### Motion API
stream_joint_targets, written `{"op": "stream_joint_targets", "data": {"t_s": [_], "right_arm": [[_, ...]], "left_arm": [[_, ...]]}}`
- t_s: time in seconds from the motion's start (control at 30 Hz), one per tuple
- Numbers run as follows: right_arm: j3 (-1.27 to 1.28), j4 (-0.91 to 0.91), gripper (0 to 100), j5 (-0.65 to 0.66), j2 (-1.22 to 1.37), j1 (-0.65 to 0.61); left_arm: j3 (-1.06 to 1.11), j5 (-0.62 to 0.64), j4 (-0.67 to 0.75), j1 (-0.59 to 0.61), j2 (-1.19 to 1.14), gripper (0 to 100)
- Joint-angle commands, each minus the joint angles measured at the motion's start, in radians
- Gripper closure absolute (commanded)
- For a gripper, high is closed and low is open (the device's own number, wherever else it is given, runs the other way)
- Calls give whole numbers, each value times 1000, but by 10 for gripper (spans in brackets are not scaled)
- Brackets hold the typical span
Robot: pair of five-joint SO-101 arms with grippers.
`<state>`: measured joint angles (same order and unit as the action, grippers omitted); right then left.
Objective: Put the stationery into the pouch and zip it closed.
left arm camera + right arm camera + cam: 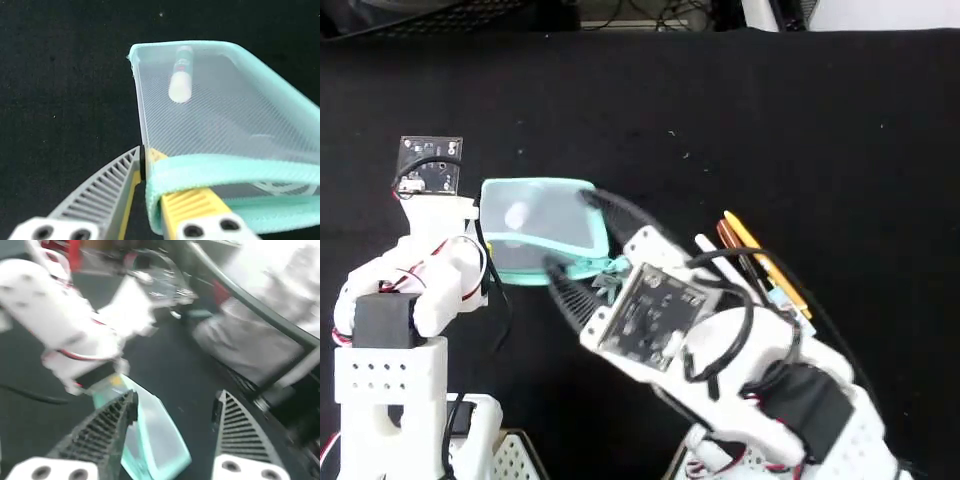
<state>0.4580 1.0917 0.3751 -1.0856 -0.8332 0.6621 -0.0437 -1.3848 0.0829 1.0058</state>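
Inspector: Left claw (144, 161), state?

Technician: Closed. Its grey ribbed finger (100, 197) and yellow finger (192, 207) meet on one corner of the translucent plastic pouch with teal edging (215, 120). The teal band drapes over the yellow finger.

Inspector: Right claw (175, 400)?

Technician: Partly open, holding nothing. Its two black ribbed fingers (102, 432) stand well apart. The high view places it over the pouch edge that faces away from the left arm, with one finger toward the far end of that edge and the other toward the near end. Contact with the pouch cannot be confirmed.

Inspector: Pouch location?

Technician: Held above the black cloth-covered table (720, 120), between the two arms and just beside the left arm.

Inspector: Contents?

Technician: One white cylindrical stick with a clear cap (181, 75) shows through the transparent wall, toward the side nearer the left arm.

Inspector: Zip condition?

Technician: Cannot be determined.

Inspector: Other stationery?

Technician: Several slim pens, one yellow and one brown among them (760, 262), lie together on the table. They are on the side of the right arm away from the pouch, apart from it, and partly hidden by the arm and its black cable (740, 330).
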Motion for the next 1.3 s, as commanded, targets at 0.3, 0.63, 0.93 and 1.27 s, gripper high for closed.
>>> {"op": "stream_joint_targets", "data": {"t_s": [0.3,0.63,0.93,1.27], "right_arm": [[421,46,871,26,56,620],[561,-302,805,298,490,674],[314,-339,829,301,935,703],[197,-299,927,361,1125,706]], "left_arm": [[-5,8,17,8,14,967],[-2,8,17,5,14,967],[-2,6,17,5,14,967],[-1,3,17,5,14,967]]}}
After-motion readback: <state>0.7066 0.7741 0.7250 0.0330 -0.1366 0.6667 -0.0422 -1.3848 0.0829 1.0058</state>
